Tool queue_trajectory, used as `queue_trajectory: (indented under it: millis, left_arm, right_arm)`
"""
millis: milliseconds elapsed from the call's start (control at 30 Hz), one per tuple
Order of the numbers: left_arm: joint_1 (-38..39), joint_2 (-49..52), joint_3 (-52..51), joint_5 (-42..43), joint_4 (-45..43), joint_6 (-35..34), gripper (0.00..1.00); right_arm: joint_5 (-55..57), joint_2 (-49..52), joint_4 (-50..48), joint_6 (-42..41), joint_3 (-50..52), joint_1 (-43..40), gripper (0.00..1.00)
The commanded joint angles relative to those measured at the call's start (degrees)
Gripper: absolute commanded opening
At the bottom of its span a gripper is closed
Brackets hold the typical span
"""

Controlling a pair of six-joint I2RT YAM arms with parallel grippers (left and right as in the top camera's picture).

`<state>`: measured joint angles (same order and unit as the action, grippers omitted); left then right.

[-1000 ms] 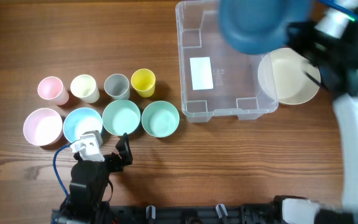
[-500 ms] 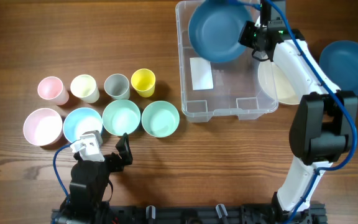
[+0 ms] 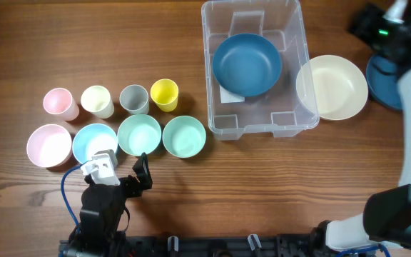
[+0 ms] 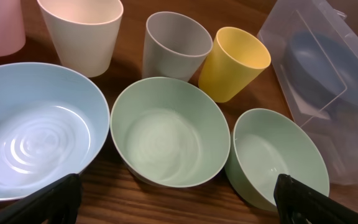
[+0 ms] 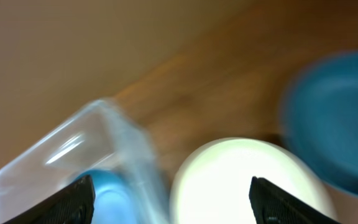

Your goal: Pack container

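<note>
The clear container stands at the back centre of the table, and a dark blue bowl lies inside it on its floor. My right gripper hangs open and empty at the far right, beyond the container. In its blurred wrist view it looks down on the container's edge and a cream bowl. My left gripper rests open and empty at the front left, just short of two mint green bowls.
A cream bowl touches the container's right side, with a second dark blue bowl to the right of it, partly under my right arm. At the left stand pink, cream, grey and yellow cups behind pink, light blue and green bowls.
The right gripper opened and let the dark blue bowl go; it now lies in the container. The right arm then swung off to the far right. The left arm stayed still.
</note>
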<state>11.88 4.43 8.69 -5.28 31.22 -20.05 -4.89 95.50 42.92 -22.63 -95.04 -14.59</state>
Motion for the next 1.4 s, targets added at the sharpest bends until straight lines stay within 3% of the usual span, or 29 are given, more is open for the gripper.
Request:
queue_trajectory:
  millis: [0, 100, 267, 400, 467, 567, 667, 700, 767, 833, 967, 1167, 1233, 1267, 1367]
  left_arm:
    - [-0.44, -0.31, -0.26, -0.55, -0.24, 0.11, 1.0]
    - [-0.44, -0.31, -0.26, -0.55, -0.22, 0.09, 1.0]
    - [-0.44, -0.31, -0.26, -0.55, -0.22, 0.11, 1.0]
    - [-0.44, -0.31, -0.26, -0.55, -0.22, 0.09, 1.0]
    - [-0.44, -0.31, -0.26, -0.55, -0.24, 0.09, 1.0]
    - [-0.44, -0.31, -0.26, -0.55, -0.22, 0.11, 1.0]
    - [-0.44, -0.31, -0.26, -0.55, -0.22, 0.09, 1.0]
    - [-0.44, -0.31, -0.26, -0.55, -0.24, 0.11, 1.0]
    - [-0.44, -0.31, -0.26, -0.55, -0.22, 0.11, 1.0]
    - [-0.44, -0.31, -0.26, -0.55, -0.22, 0.09, 1.0]
    - [-0.44, -0.31, -0.26, -0.55, -0.22, 0.11, 1.0]
    - [-0.44, -0.31, -0.26, -0.55, -0.22, 0.11, 1.0]
    - [-0.44, -0.31, -0.26, -0.55, -0.22, 0.11, 1.0]
    - [-0.44, -0.31, -0.26, -0.55, -0.24, 0.11, 1.0]
    - [-0.44, -0.31, -0.26, -0.55, -0.22, 0.09, 1.0]
  right_arm:
    - [0.28, 3.28, 4.39, -0.07, 1.01, -13.11, 0.81]
    - [0.42, 9.11, 6.29, -0.35, 3.41, -21.24, 0.81]
    - [-0.31, 21.09, 5.77, -3.3, 3.78, -26.36, 0.8]
    - [-0.28, 25.16, 2.71, -4.57, 3.78, -26.29, 0.68]
    - [-0.22, 25.97, 0.59, -4.9, 3.78, -26.29, 0.67]
    - [0.37, 26.88, -0.74, -6.54, 3.78, -26.29, 0.54]
    - [1.01, 28.96, -1.14, -6.88, 3.8, -26.29, 0.53]
    - [1.01, 29.22, -1.38, -6.97, 3.8, -26.32, 0.5]
    - [1.01, 29.22, -2.12, -7.41, 3.78, -26.4, 0.31]
    - [1.01, 29.09, -1.6, -7.72, 3.78, -26.64, 0.04]
    - [0.57, 25.22, 1.33, -11.26, 3.76, -29.83, 0.04]
    - [-13.33, 2.8, -1.68, -11.19, 3.76, -28.3, 0.04]
    - [-19.23, -3.41, -3.63, -10.05, 3.76, -23.87, 0.04]
    - [-19.65, -7.34, -3.52, -7.98, 3.76, -17.59, 0.04]
    - [-13.18, -9.42, -1.7, -4.11, 3.78, -0.94, 0.04]
